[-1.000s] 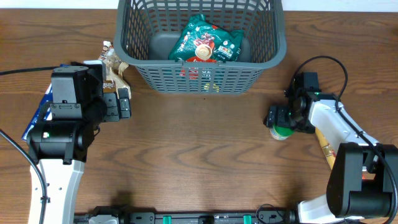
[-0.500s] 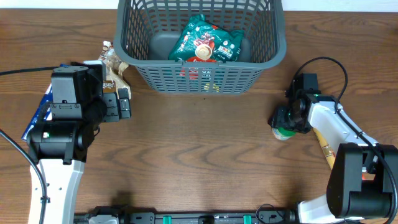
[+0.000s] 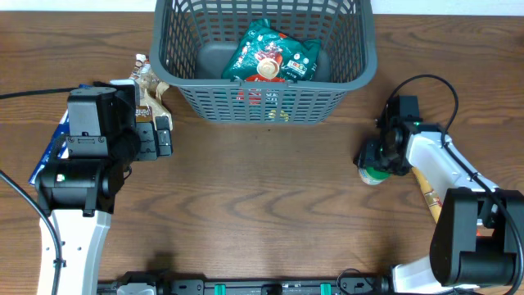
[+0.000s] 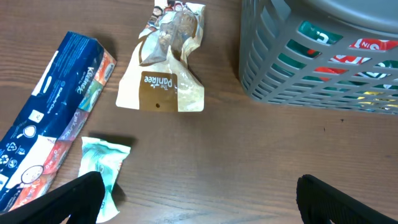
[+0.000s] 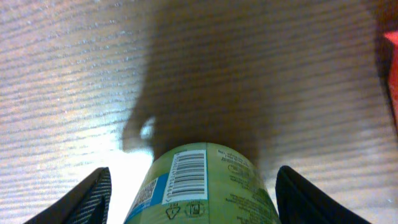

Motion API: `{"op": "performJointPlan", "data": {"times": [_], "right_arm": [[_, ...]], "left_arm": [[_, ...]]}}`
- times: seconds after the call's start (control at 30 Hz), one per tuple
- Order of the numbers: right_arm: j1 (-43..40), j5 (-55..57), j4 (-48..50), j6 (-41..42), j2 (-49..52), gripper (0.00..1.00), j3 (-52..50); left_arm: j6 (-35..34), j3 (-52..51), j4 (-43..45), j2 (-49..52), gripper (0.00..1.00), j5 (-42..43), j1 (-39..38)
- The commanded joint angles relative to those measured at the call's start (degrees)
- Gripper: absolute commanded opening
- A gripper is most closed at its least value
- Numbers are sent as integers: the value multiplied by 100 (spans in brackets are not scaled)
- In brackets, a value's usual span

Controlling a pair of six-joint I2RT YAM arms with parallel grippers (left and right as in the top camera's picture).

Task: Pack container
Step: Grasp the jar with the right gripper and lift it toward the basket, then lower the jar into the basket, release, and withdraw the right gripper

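R gripper (image 5: pixel 193 190) sits low over a green can (image 5: pixel 202 183) w/ a barcode label, one finger (image 5: pixel 74 199) on each side of it. The finger at the right of the wrist view looks to meet the can. At the other finger a thin sliver of table (image 3: pixel 262 205) shows, so I can't tell if the can is truly pinched or only straddled. A long orange-yellow pack (image 3: pixel 426 195) lies near this gripper, on the side toward its arm base, partly under the arm.

L gripper (image 4: pixel 199 202) is released: jaws spread wide, only bare wood between them.
- Ahead, a bit left: beige snack bag (image 4: pixel 163 78), flat on the wood.
- Further left: blue box (image 4: pixel 53 118), lying at an angle.
- Just by the left fingertip: small mint-green sachet (image 4: pixel 102 163), right beside the box (touching or not, can't tell).
- Ahead, to the right: near corner of the container (image 3: pixel 327 102), a dark grey lattice basket.

The container is near the L gripper and not far from the R gripper. A green packet (image 3: pixel 270 53) lies on its floor, and red and green print shows through the front slots.
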Motion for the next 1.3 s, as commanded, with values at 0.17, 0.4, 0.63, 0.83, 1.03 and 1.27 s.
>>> {"op": "performJointPlan", "data": {"times": [0.17, 0.4, 0.63, 0.83, 1.03, 1.27], "right_arm": [[-15, 748, -1023, 122, -35, 1, 2295], [-63, 1449, -1834, 402, -35, 1, 4365], [223, 177, -1867, -990, -35, 1, 5969], [1038, -87, -2028, -1987, -26, 1, 6649], [1622, -83, -1899, -2339, 177, 1, 6817], [1711, -321, -2052, -2874, 826, 1, 6815]], "left_arm": [[39, 103, -4, 28, 99, -72, 28], [59, 103, -4, 28, 99, -72, 28], [57, 103, -2, 28, 99, -72, 28], [57, 103, 0, 28, 97, -70, 28], [57, 103, 0, 28, 98, -70, 28], [55, 103, -2, 28, 99, -70, 28]]}}
